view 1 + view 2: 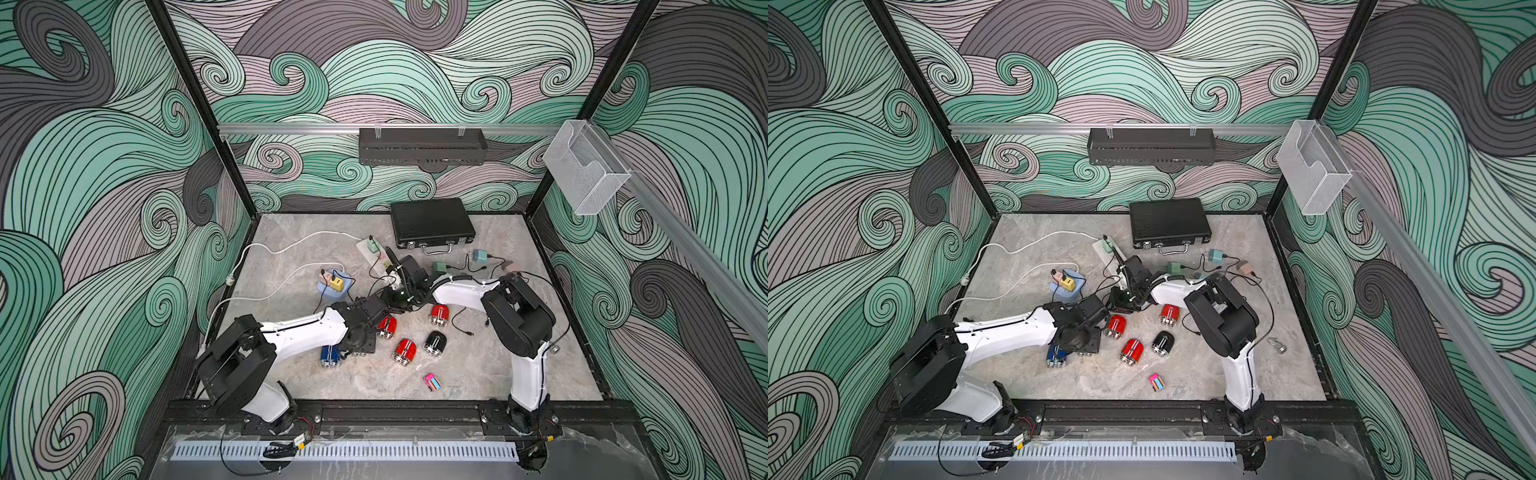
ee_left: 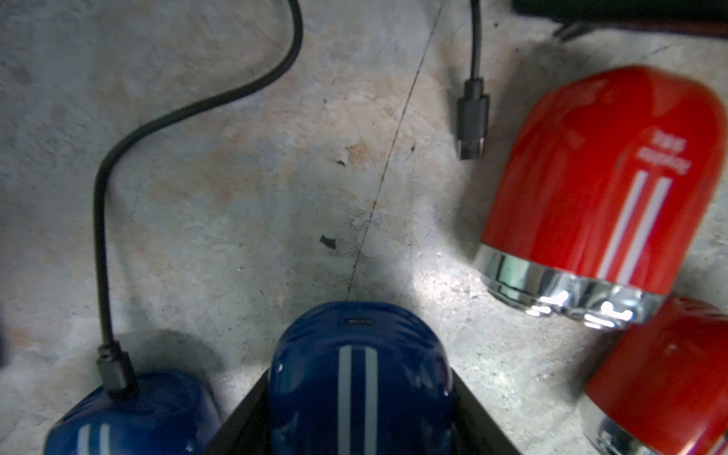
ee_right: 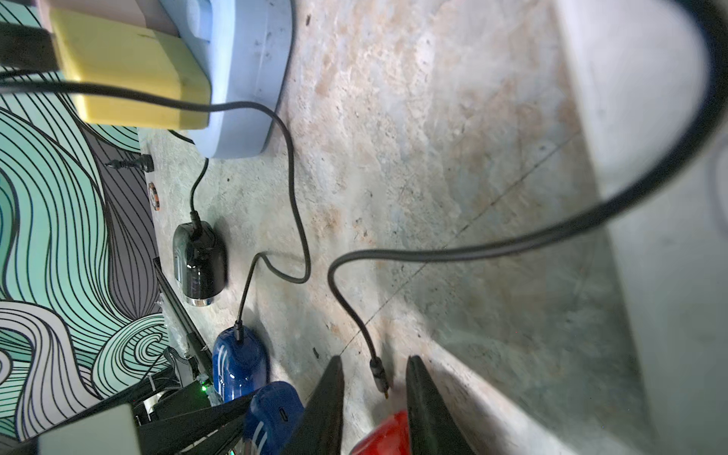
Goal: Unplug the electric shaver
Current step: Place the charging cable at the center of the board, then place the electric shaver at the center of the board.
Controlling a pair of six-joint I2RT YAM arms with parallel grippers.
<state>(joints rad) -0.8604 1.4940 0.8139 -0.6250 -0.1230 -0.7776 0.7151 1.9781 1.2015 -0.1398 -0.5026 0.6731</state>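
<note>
Marble tabletop [image 1: 478, 374] in both top views: left arm [image 1: 307, 332] and right arm [image 1: 461, 291] converge mid-table. Left wrist: the left gripper [image 2: 360, 374] opens around the blue shaver [image 2: 358, 394], its charging port empty. Right wrist: the right gripper [image 3: 374, 359] has its jaws parted around the loose plug [image 3: 379, 374], gripping nothing. Withdrawing, I judge, those jaws could snag the cable [image 3: 433, 253] and drag the plug against the red shaver [image 3: 378, 433] just beside.

A black hard-shell case [image 1: 432, 222] sits at the marbled tabletop's [image 1: 478, 374] back. Before it, mid-table, lie glossy red dome-shaped shavers [image 1: 405, 350].
</note>
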